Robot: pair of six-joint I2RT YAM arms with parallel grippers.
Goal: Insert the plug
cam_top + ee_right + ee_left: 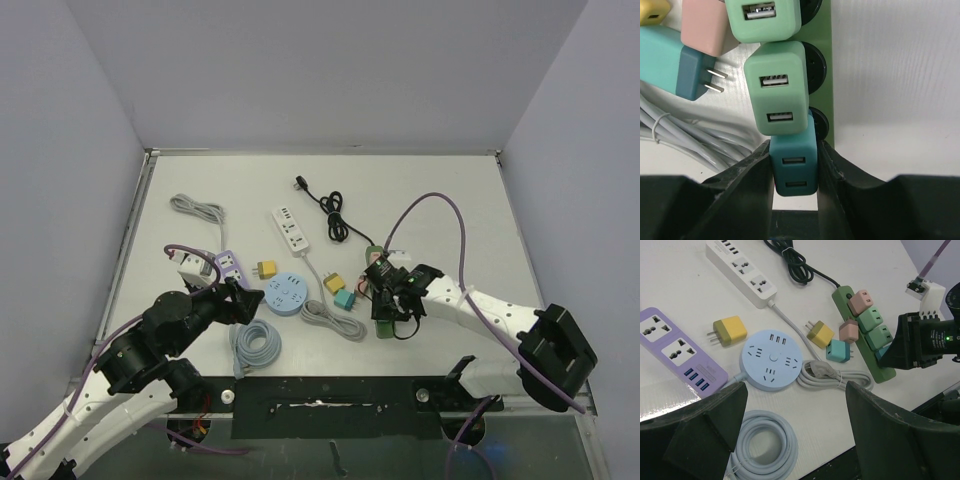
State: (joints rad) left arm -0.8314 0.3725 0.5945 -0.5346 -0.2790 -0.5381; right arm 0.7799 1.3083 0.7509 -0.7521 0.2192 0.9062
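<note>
Tabletop: white, matte, boxed on three sides by plain lavender walls. Teal plug at end socket of green power strip, clenched in right gripper jaws. Left gripper jaws released, near round blue socket hub.

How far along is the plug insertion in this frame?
Done: two green adapters sit on the green power strip. In hand: the right gripper clamps a teal adapter over the next socket; whether it is fully seated is unclear. Remaining: press home if needed, release. The left gripper hangs open, empty.
</note>
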